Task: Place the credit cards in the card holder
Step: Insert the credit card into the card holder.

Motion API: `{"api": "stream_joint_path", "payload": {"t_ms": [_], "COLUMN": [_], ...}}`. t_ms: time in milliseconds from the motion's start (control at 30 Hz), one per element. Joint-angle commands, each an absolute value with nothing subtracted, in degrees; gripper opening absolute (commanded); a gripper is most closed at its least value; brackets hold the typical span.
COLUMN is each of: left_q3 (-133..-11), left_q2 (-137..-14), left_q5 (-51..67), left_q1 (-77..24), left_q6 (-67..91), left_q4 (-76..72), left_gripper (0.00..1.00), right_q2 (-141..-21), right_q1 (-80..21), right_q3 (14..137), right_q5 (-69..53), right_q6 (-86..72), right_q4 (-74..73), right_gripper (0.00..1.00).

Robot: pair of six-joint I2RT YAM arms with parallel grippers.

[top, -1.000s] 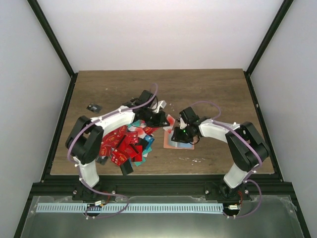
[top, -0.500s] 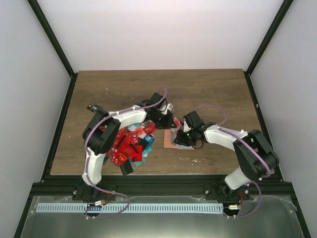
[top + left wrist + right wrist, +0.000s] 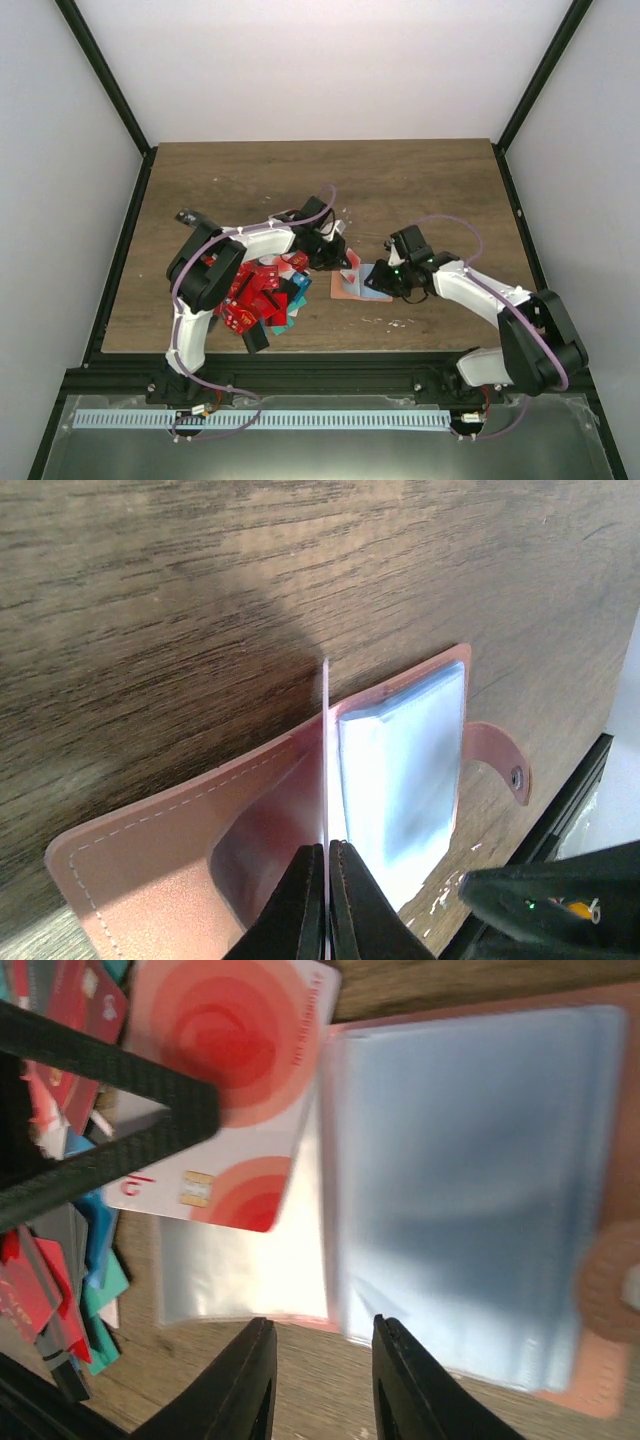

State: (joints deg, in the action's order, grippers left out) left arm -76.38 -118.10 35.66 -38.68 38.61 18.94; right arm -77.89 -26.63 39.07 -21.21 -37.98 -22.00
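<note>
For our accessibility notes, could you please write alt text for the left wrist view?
The jaws of the left gripper pinch a card edge-on over the open card holder, beside its clear sleeves, on a wooden table.

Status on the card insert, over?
Left gripper shut on white-and-red card, edge-on at the open card holder. Right gripper open at the clear sleeves. Nothing blocking the holder.

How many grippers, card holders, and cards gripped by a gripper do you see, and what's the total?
Grippers: 2, left gripper and right gripper
Open card holder: 1
White-and-red card gripped by the left gripper: 1
Total: 4
</note>
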Motion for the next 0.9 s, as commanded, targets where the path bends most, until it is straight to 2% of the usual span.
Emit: {"api": "stream_joint_path", "payload": {"t_ms": [0,400,867], "left_q3": [-75.83,-76.98,-78.81], "left_q2": [-115.76,-114.89,-117.0], "left_q5": [36.7,38.67,41.37], "left_q1": [-39.07,-39.72,-41.32], "left_q6": [37.38,35.32,32.75], "left_q4": [18.89,22.98,27.19], "left_gripper": [0.04,0.04,0.04], "right_q2": [-75.18,-75.65,-77.11], "right_q1": [-23.83,-19.31,-18.32], "right_q3": [37.18,34.34,29.31], "right_q5": [-18.59,-14.69,-19.38], "right_q6": [-39.91,-41.81,-42.58], "right_q4": [-24.64,-23.83,-19.03], "right_gripper": [0.31,0.36,0.36]}}
